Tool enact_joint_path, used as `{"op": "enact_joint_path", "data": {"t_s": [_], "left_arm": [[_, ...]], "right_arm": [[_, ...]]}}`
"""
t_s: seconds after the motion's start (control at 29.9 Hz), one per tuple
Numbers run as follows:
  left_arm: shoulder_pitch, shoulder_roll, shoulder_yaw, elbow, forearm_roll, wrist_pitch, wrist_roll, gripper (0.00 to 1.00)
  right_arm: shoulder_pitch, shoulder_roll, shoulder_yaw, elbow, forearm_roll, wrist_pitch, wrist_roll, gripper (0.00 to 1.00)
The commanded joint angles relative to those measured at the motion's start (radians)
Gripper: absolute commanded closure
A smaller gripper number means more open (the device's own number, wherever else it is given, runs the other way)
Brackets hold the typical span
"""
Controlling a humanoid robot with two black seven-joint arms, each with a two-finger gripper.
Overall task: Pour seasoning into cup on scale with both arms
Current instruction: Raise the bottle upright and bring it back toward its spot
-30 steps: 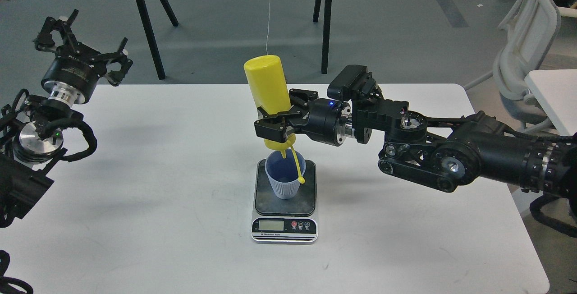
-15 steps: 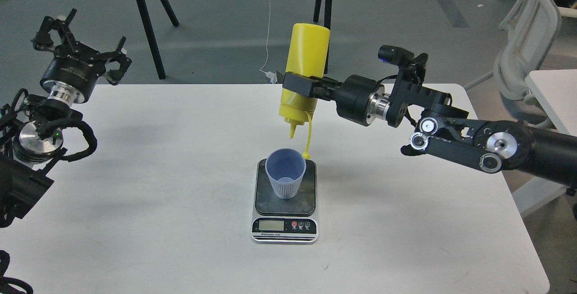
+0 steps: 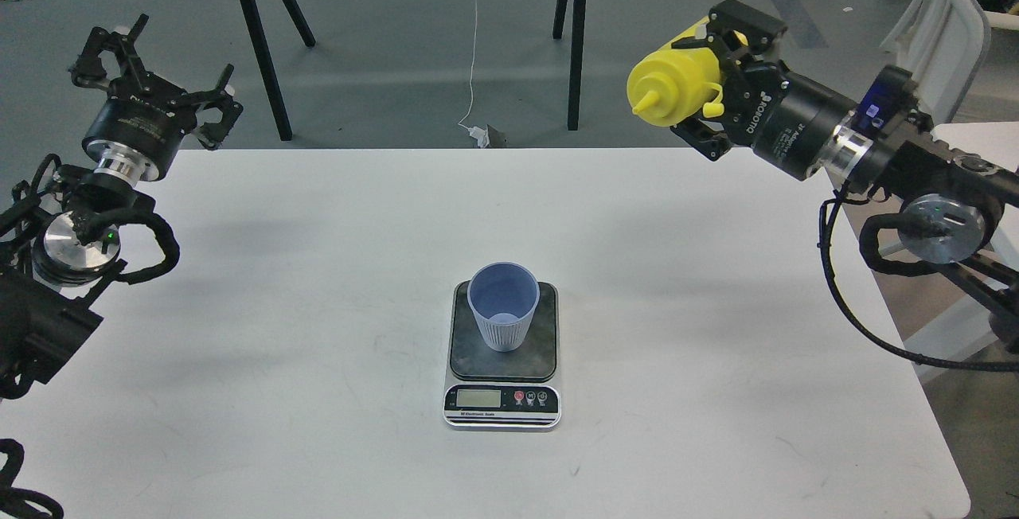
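The light blue-grey ribbed cup [image 3: 503, 309] stands upright on the dark platform of the scale [image 3: 501, 407] at the table's middle front. My right gripper [image 3: 708, 81] is shut on the yellow seasoning bottle [image 3: 673, 89], held high at the upper right, lying roughly level with its nozzle pointing left, far from the cup. The small tethered cap hangs by the bottle's top. My left gripper [image 3: 155, 73] is open and empty, raised at the far left above the table's back edge.
The white table [image 3: 318, 304] carries only the scale and cup. Black table legs [image 3: 259, 41] stand behind on the grey floor. A white chair [image 3: 947, 17] and another white table edge [image 3: 979, 161] are at the right.
My right arm has swung the bottle up and to the right, away from above the cup, and turned it from nozzle-down to roughly level. The left arm shifted slightly.
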Motion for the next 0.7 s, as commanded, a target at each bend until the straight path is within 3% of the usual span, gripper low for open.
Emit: {"op": "enact_joint_path", "data": {"t_s": [0.0,0.33,0.4,0.67], "left_arm": [[0.000,-0.003,-0.002,0.000,0.000,0.000,-0.004,0.00],[0.005,0.000,0.001,0.000,0.001,0.000,-0.003,0.00],[0.005,-0.003,0.001,0.000,0.001,0.000,-0.003,0.00],[0.010,-0.001,0.004,0.000,0.006,0.000,-0.001,0.00]], "right_arm": [[-0.157,0.010,0.126,0.006,0.168,0.024,0.011,0.69],[-0.592,0.194,0.519,0.004,0.208,0.110,-0.004,0.69],[-0.656,0.223,0.546,0.007,0.236,0.152,-0.004,0.69],[-0.828,0.326,0.564,0.013,0.363,0.153,-0.001,0.69]]}}
